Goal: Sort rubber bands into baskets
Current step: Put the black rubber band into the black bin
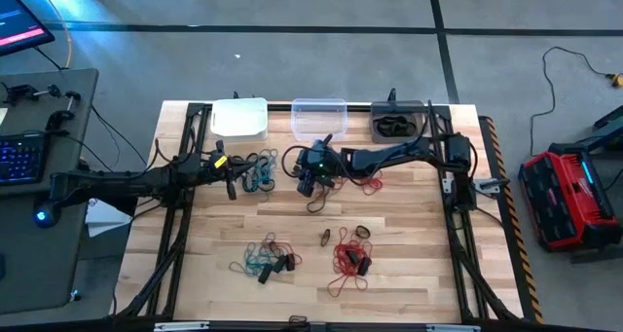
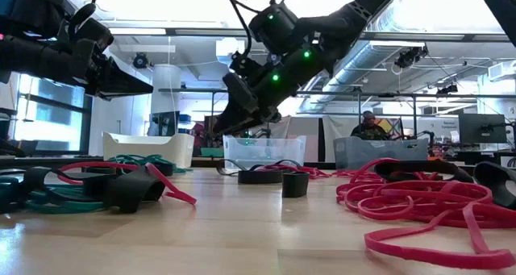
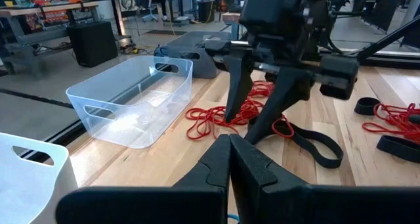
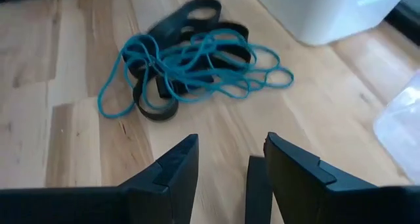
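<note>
Trouble looks likeliest at the teal-and-black tangle, just at nine o'clock from the right gripper, whose fingers are spread and empty: one pinch could lift mixed colours together. The left gripper is clenched on nothing. Baskets line the twelve o'clock edge.

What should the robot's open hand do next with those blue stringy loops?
Probably move the right tool forward and down onto the teal rubber bands. Its fingers stand open and empty above a black band, and the tangle lies just ahead, mixed with black bands, none of it yet in a basket.
</note>
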Motion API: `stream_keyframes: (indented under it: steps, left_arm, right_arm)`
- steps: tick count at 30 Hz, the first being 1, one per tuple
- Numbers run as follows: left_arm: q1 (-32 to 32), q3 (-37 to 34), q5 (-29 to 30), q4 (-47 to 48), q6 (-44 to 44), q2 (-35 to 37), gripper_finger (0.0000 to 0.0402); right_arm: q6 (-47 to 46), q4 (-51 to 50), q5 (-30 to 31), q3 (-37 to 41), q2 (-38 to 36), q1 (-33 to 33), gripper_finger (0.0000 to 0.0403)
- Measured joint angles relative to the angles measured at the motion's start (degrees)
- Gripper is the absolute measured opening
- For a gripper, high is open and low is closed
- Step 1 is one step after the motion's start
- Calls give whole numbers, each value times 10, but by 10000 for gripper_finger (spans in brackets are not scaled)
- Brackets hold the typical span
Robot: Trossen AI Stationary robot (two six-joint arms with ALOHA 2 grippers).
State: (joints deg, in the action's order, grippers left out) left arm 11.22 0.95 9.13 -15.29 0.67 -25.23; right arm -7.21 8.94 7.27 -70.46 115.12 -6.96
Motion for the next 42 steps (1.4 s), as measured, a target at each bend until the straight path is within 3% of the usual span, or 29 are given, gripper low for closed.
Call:
stream_keyframes:
  steps: [13, 25, 29, 32, 36, 42]
  left_arm:
    - [0, 0, 0, -9, -1, 0, 0]
    - [0, 0, 0, -8, 0, 0, 0]
    - [0, 0, 0, -7, 0, 0, 0]
    - [0, 0, 0, -6, 0, 0, 0]
    - [0, 0, 0, -4, 5, 0, 0]
    - [0, 0, 0, -3, 4, 0, 0]
  right_arm:
    - [-29, -5, -4, 0, 25, 0, 175]
    - [-34, 4, 40, 0, 76, -2, 194]
    - [-33, 7, 61, 0, 78, -1, 157]
    - [-31, 8, 71, 0, 75, -1, 98]
    - [-16, 11, 42, 0, 67, -9, 14]
    - [-11, 4, 14, 0, 33, -21, 12]
